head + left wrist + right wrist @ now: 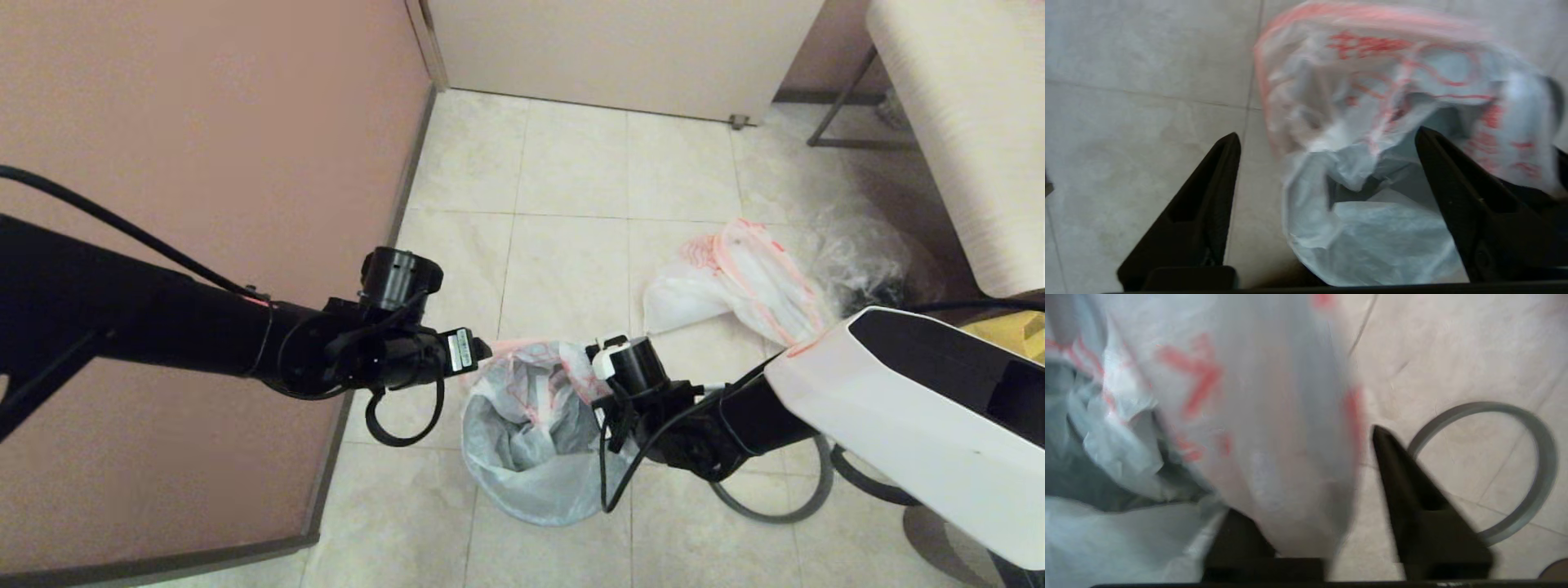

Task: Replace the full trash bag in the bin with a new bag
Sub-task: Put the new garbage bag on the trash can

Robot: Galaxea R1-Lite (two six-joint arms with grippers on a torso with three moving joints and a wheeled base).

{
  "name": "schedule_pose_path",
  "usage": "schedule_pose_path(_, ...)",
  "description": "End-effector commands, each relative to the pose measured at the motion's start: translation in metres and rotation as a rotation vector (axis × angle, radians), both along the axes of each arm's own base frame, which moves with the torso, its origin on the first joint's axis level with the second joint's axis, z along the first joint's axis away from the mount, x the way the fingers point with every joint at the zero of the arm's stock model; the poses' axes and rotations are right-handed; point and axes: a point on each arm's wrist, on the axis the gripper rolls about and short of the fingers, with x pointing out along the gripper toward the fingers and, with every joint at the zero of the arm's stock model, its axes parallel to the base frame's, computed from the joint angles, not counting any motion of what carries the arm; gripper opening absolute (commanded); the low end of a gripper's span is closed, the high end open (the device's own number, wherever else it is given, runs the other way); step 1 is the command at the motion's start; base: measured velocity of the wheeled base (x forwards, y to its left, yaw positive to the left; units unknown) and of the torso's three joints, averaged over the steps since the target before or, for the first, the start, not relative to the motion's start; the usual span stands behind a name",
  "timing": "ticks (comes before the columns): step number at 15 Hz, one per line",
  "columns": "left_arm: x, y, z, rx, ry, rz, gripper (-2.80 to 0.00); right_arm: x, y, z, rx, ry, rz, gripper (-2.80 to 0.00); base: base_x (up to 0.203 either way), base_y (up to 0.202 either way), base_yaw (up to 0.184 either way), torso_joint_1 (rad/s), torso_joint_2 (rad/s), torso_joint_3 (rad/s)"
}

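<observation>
The new bag (522, 425), white with orange-red lettering, lines the bin and folds down over its outside. Of the black bin only a dark patch (1348, 192) shows inside the bag's mouth. My left gripper (1327, 132) is open at the bin's left side, and the bag's rim (1306, 228) lies below its fingers (1220, 183). My right gripper (1298, 433) is open at the bin's right side; a flap of the bag (1274, 428) hangs between its fingers and hides one. The full trash bag (739, 282) lies on the floor behind.
The grey hoop (784, 513) (1545, 457) lies flat on the tiles under my right arm. A clear crinkled bag (865, 253) and a yellow bag (1012, 335) sit at the right. A brown wall (204, 163) runs along the left; a white bench (971, 122) stands at the far right.
</observation>
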Motion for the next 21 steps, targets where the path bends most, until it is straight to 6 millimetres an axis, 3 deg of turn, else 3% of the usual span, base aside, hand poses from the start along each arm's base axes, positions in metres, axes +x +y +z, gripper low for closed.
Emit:
schedule_pose_path(1, -0.005, -0.002, 0.01, -0.013, -0.024, -0.006, 0.0, -0.002, -0.001, 0.011, 0.012, -0.021, -0.004, 0.0, 0.0, 0.0, 0.0, 0.0, 0.0, 0.0)
schedule_pose_path(5, -0.014, -0.001, 0.021, -0.017, -0.031, -0.018, 0.0, -0.04, -0.013, 0.044, -0.031, -0.02, -0.016, 0.0, 0.0, 0.0, 0.0, 0.0, 0.0, 0.0)
schedule_pose_path(8, -0.013, -0.002, 0.02, -0.015, -0.028, -0.019, 0.0, -0.062, -0.016, 0.037, -0.109, 0.038, -0.018, 0.0, 0.0, 0.0, 0.0, 0.0, 0.0, 0.0)
schedule_pose_path(11, -0.012, -0.002, 0.018, -0.012, -0.024, -0.018, 0.0, -0.064, -0.009, 0.039, -0.048, 0.027, 0.038, 0.0, 0.0, 0.0, 0.0, 0.0, 0.0, 0.0)
schedule_pose_path(12, -0.013, -0.002, 0.018, -0.011, -0.023, -0.02, -2.8, -0.068, -0.007, 0.044, -0.034, 0.013, 0.049, 0.0, 0.0, 0.0, 0.0, 0.0, 0.0, 0.0)
schedule_pose_path(15, -0.015, 0.0, 0.024, -0.008, -0.017, -0.018, -2.8, -0.084, -0.007, 0.067, -0.003, -0.026, 0.079, 0.0, 0.0, 0.0, 0.0, 0.0, 0.0, 0.0)
schedule_pose_path(16, -0.019, 0.001, 0.031, -0.013, -0.029, -0.02, -2.8, -0.088, -0.003, 0.067, -0.009, -0.026, 0.1, -2.8, 0.0, 0.0, 0.0, 0.0, 0.0, 0.0)
schedule_pose_path(21, -0.033, 0.01, 0.059, 0.012, -0.082, -0.034, -2.8, -0.072, 0.048, 0.043, -0.073, -0.013, 0.172, -2.8, 0.0, 0.0, 0.0, 0.0, 0.0, 0.0)
